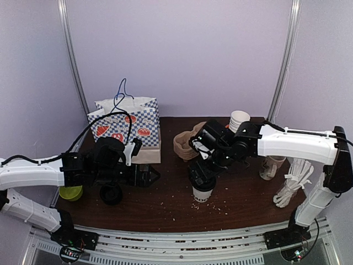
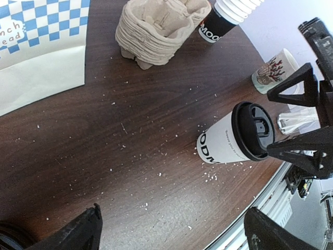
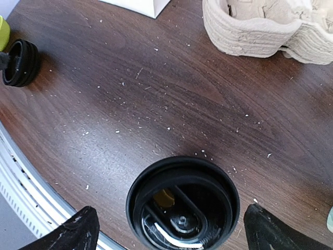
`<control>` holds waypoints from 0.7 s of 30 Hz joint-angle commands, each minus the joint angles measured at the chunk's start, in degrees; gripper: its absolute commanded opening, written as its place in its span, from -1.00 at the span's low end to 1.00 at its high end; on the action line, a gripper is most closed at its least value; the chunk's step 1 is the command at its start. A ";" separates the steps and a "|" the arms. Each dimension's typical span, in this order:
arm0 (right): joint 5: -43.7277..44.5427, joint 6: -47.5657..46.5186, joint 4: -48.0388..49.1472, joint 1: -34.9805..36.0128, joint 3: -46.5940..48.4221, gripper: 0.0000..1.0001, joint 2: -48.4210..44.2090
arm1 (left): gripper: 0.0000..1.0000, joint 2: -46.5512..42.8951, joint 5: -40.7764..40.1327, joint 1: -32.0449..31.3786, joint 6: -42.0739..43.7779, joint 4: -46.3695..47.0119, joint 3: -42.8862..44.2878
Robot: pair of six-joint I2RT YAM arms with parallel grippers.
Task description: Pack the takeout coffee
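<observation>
The takeout coffee (image 1: pixel 202 194) stands upright near the table's front edge, a white and black paper cup under a black lid (image 3: pixel 182 203). My right gripper (image 1: pixel 202 179) hovers directly over it, open, with one fingertip (image 3: pixel 70 232) on each side of the lid and not touching it. The left wrist view shows the cup (image 2: pixel 229 143) from the side with the right arm's fingers (image 2: pixel 299 91) around its top. To the cup's left, my left gripper (image 1: pixel 153 175) is open well above bare table, with nothing between its fingers (image 2: pixel 80 234).
A blue-checked paper bag (image 1: pixel 128 124) stands open at the back left. A stack of pulp cup carriers (image 1: pixel 186 144) and a stack of lidless cups (image 1: pixel 239 119) are behind the cup. A mug (image 1: pixel 268 167), white cutlery (image 1: pixel 291 186), a loose black lid (image 1: pixel 112 194) and a green object (image 1: pixel 70 192) lie around.
</observation>
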 commanded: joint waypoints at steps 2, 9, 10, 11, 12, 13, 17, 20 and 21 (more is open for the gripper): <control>-0.26 0.41 -2.89 0.25 -0.69 1.00 -2.62 | 0.97 1.23 0.44 -0.01 -0.28 2.96 -0.04; -1.54 -0.04 -1.06 0.25 -3.96 1.00 -1.59 | 0.97 2.35 1.72 -0.01 -0.38 3.66 0.39; -1.72 -0.25 -1.15 0.27 -4.03 1.00 -1.20 | 0.97 2.42 1.81 -0.03 -0.36 3.62 0.44; -1.62 -0.48 -1.25 0.30 -4.08 1.00 -0.82 | 0.97 2.49 1.94 -0.01 -0.29 3.61 0.56; -1.26 -0.61 -1.48 0.30 -4.08 1.00 -0.29 | 0.97 2.55 1.97 -0.01 -0.30 3.55 0.64; -1.12 -0.71 -1.35 0.29 -4.32 1.00 -0.13 | 0.97 2.56 1.90 -0.01 -0.36 3.52 0.64; -2.08 -1.02 -0.45 0.23 -5.08 1.00 0.53 | 0.97 2.61 1.89 -0.01 -0.30 3.52 0.70; -2.37 -1.19 0.07 0.29 -5.59 1.00 1.27 | 0.97 2.73 1.87 -0.01 -0.30 3.52 0.71; -2.25 -1.19 0.32 0.25 -5.78 1.00 1.43 | 0.97 2.83 1.88 -0.01 -0.34 3.52 0.71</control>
